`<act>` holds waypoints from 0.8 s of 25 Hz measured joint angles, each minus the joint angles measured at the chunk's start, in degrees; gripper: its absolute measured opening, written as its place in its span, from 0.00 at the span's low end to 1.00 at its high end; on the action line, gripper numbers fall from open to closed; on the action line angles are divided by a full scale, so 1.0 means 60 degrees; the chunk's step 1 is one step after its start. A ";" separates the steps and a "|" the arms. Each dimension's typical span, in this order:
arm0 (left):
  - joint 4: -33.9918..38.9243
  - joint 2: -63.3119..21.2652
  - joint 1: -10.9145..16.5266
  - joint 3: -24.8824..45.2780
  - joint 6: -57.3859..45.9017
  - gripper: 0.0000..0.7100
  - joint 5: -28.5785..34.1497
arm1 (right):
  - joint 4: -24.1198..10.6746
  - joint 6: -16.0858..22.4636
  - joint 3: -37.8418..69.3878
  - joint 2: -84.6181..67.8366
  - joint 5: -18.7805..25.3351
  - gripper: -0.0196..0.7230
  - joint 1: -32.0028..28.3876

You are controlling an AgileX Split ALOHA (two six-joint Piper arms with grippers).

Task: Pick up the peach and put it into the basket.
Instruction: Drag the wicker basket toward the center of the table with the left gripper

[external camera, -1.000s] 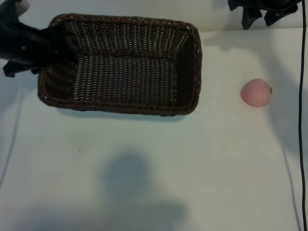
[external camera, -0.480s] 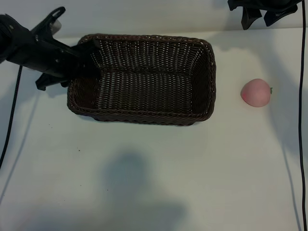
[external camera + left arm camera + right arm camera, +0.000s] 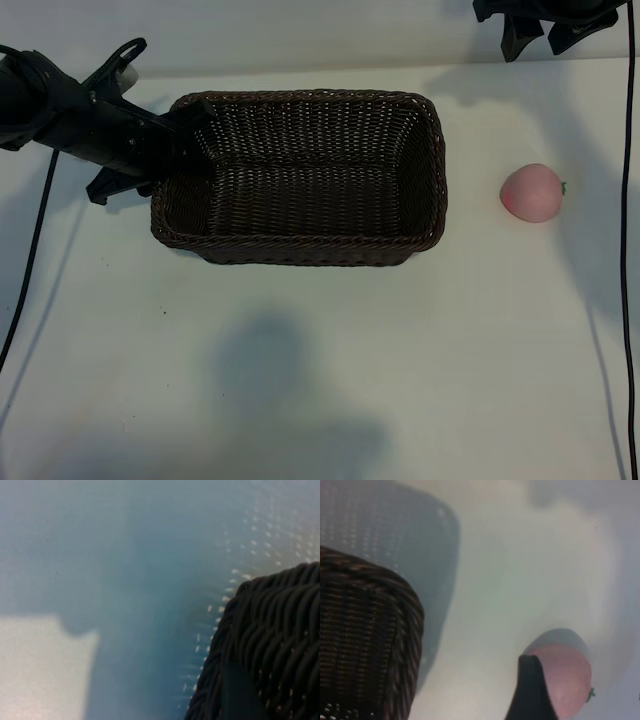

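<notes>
The dark-brown woven basket (image 3: 300, 97) stands left of the middle of the white table. My left gripper (image 3: 183, 140) is shut on the basket's left end wall, one finger inside and one outside. In the left wrist view the braided basket rim (image 3: 280, 630) fills one corner, with a dark finger (image 3: 241, 692) against the weave. The pale-pink peach (image 3: 533, 192) lies alone on the table to the right of the basket. My right gripper (image 3: 540, 33) hangs open at the far right edge, above and behind the peach. Its wrist view shows one finger (image 3: 532, 692) in front of the peach (image 3: 570, 680).
A black cable (image 3: 630, 200) runs down the table's right side, just right of the peach. Another cable (image 3: 30, 260) trails from the left arm along the left edge. The basket's corner (image 3: 365, 630) appears in the right wrist view. Open tabletop (image 3: 320, 380) lies in front.
The left gripper has dragged the basket to the right, closer to the peach. The peach and the right gripper have not moved.
</notes>
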 joint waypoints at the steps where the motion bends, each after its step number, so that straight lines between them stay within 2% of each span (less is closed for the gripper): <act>1: 0.0000 0.0000 -0.0004 0.0000 0.0000 0.44 -0.0020 | 0.0000 0.0000 0.0000 0.0000 0.0000 0.71 0.0000; 9: 0.0000 0.0009 -0.0011 0.0000 0.0000 0.44 -0.0032 | 0.0000 -0.0009 0.0000 0.0000 0.0000 0.71 0.0000; 11: -0.0017 0.0009 -0.0011 0.0000 0.0000 0.47 -0.0010 | 0.0000 -0.0009 0.0000 0.0000 0.0000 0.71 0.0000; 17: -0.0080 -0.0131 -0.0011 -0.0007 0.0000 0.78 0.0074 | 0.0000 -0.0009 0.0000 0.0000 0.0000 0.71 0.0000; 20: 0.0138 -0.0452 -0.0011 -0.0007 0.0000 0.85 0.0140 | 0.0000 -0.0009 0.0000 0.0000 0.0000 0.71 0.0000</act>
